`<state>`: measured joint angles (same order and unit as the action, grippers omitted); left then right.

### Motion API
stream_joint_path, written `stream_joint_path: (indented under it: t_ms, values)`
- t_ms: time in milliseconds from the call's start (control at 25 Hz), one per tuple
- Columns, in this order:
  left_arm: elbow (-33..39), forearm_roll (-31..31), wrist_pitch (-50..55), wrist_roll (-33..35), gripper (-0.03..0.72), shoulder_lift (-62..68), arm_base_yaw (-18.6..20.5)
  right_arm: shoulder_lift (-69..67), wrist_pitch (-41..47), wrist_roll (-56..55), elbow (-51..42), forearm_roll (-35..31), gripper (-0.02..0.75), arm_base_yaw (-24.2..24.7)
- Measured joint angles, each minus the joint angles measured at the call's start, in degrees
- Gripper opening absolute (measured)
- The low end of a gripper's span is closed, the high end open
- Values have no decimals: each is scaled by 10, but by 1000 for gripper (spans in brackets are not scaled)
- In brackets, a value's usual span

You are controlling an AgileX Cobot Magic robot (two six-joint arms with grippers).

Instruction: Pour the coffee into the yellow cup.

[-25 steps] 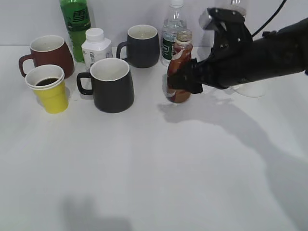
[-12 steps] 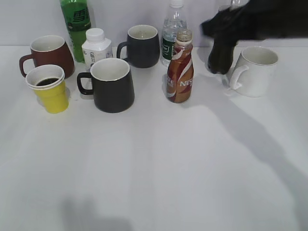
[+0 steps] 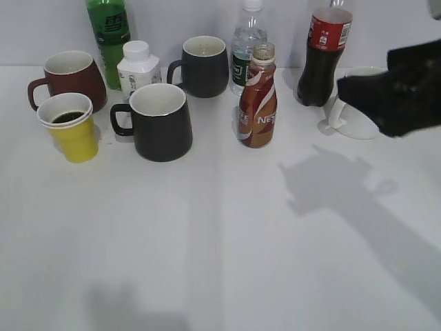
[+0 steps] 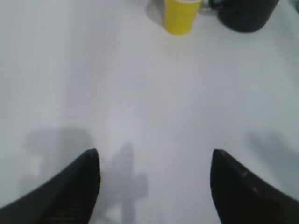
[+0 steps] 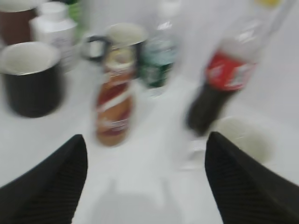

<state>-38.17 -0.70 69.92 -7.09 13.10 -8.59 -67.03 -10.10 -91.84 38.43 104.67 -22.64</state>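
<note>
Standing upright near the back edge of the white bench [image 3: 220, 241], a little right of the middle, the coffee [image 3: 258, 96] is a small brown bottle with a swirled label, and nothing holds it. Its cap appears to be on, though the neck is too small to be sure. The yellow cup [image 3: 69, 127] sits well apart from it, near the back left corner of the bench, just in front of a brown-red mug [image 3: 67, 80], and it already holds some dark liquid. Between bottle and cup stand two dark mugs, the nearer one [image 3: 159, 121] just right of the cup.

The right gripper [image 5: 145, 163] hangs at the right edge of the bench, in front of a white mug [image 3: 358, 110] and a cola bottle [image 3: 322, 56]; its fingers are spread wide and hold nothing. The left gripper [image 4: 154, 172] hovers over bare bench toward the front left, fingers likewise wide apart and empty.

Judging by the filled cup and the bottle set down and released, the pouring looks essentially done; at most, the arm's retreat is left.
</note>
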Motion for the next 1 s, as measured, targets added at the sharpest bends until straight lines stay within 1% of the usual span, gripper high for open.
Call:
stream_joint_path:
  t_ms: [80, 120, 200, 320, 360, 400, 440, 480, 520, 600, 640, 680, 760, 800, 840, 880, 960, 1000]
  values:
    - [0, 0, 0, 8, 565, -22, 0, 43, -25, -25, -31, 0, 587, 0]
    - [0, 0, 1, 10, 565, -29, 0, 62, -25, -28, -45, 0, 587, 0]
    - [0, 1, 2, 11, 565, -37, 0, 83, 7, -13, -50, 0, 587, 0]
    - [0, 0, 3, 12, 565, -38, 0, 86, 118, 39, -44, -4, 587, 0]
    - [0, 0, 3, 12, 565, -38, 0, 86, 176, 58, -40, -14, 587, 0]
    - [0, 0, 3, 12, 565, -38, 0, 86, 243, 84, -38, -33, 587, 0]
    - [0, 0, 3, 12, 565, -38, 0, 86, 300, 125, -36, -72, 587, 0]
    - [0, 0, 3, 12, 565, -38, 0, 88, 353, 173, -33, -126, 587, 0]
    - [0, 0, 3, 12, 565, -38, 0, 91, 414, 243, -31, -183, 586, 0]
    - [0, 0, -2, 18, 565, -38, 0, 105, 460, 384, -30, -344, 571, 0]
    - [0, 1, -8, 29, 565, -38, 0, 118, 457, 461, -30, -466, 555, 0]
    - [0, 1, -18, 48, 565, -38, 0, 133, 452, 548, -30, -559, 540, 0]
    - [0, 3, -38, 84, 565, -38, 0, 175, 456, 731, -30, -768, 509, -1]
    - [0, 4, -45, 99, 565, -38, 0, 202, 467, 794, -30, -839, 502, -1]
    - [1, 7, -49, 108, 565, -38, 0, 236, 485, 849, -30, -905, 497, -1]
    - [4, 7, -53, 113, 565, -38, 0, 264, 504, 882, -30, -950, 494, -1]
    - [21, 18, -58, 119, 565, -38, 0, 325, 555, 912, -34, -991, 491, -1]
    - [37, 30, -61, 120, 565, -38, 0, 363, 577, 918, -37, -1000, 491, -1]
